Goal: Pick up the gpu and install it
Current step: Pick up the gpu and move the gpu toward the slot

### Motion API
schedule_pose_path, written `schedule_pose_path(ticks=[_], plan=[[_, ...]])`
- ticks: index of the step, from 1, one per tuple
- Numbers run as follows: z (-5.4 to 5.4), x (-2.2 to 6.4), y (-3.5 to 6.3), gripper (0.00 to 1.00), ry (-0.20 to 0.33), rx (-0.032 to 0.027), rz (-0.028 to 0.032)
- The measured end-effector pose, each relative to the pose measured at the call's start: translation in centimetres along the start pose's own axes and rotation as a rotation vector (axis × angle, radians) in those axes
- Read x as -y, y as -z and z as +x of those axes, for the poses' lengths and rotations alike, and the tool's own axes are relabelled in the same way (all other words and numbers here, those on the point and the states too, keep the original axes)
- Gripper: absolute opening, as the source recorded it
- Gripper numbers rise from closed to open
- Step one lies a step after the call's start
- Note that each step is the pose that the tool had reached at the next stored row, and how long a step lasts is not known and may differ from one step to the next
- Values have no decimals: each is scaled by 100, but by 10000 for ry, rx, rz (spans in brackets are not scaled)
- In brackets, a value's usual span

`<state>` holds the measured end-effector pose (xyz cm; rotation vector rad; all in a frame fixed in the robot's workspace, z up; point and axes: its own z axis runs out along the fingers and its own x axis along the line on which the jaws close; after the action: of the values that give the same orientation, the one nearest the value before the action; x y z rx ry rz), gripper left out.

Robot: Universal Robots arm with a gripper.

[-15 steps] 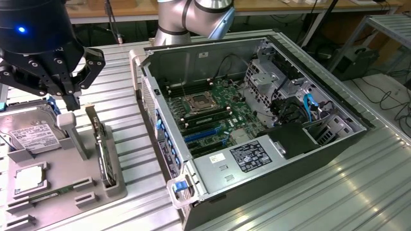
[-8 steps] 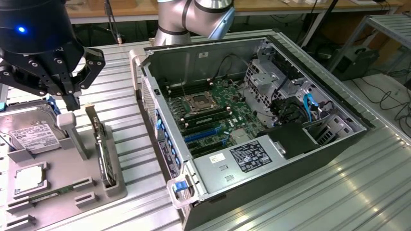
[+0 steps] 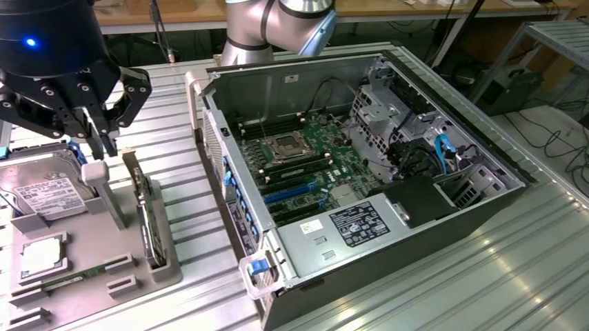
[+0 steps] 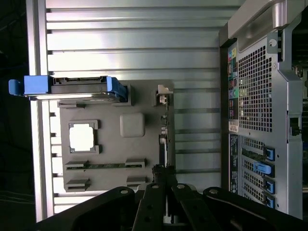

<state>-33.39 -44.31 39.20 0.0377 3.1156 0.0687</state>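
The gpu (image 3: 145,210) stands on edge in a slot of the grey parts holder (image 3: 118,243) at the exterior view's left, its pale bracket end pointing up. In the wrist view the gpu (image 4: 164,137) appears edge-on as a thin strip. My gripper (image 3: 103,153) hangs above the holder, just to the exterior view's left of the card's upper end. Its fingers are drawn close together with nothing between them. In the wrist view the gripper (image 4: 163,175) sits over one end of the card.
An open computer case (image 3: 478,207) lies at the exterior view's right, its motherboard and blue expansion slots (image 3: 294,193) exposed. The holder also carries a hard drive (image 3: 46,189) with blue rails, a processor (image 3: 41,255) and a memory stick (image 4: 106,166). Ribbed metal table (image 3: 515,276) all around.
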Motion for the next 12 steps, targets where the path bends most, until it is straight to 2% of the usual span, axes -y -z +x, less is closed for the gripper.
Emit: schedule_pose_path(ticks=[1, 2, 3, 4, 7, 8, 10, 12], plan=[[0, 0, 0, 24, 0, 0, 0], [0, 0, 0, 24, 0, 0, 0], [0, 0, 0, 30, 0, 0, 0], [0, 0, 0, 30, 0, 0, 0], [0, 0, 0, 48, 0, 0, 0], [0, 0, 0, 48, 0, -1, 0], [0, 0, 0, 60, 0, -1, 0], [0, 0, -5, 60, 16, -1, 0]])
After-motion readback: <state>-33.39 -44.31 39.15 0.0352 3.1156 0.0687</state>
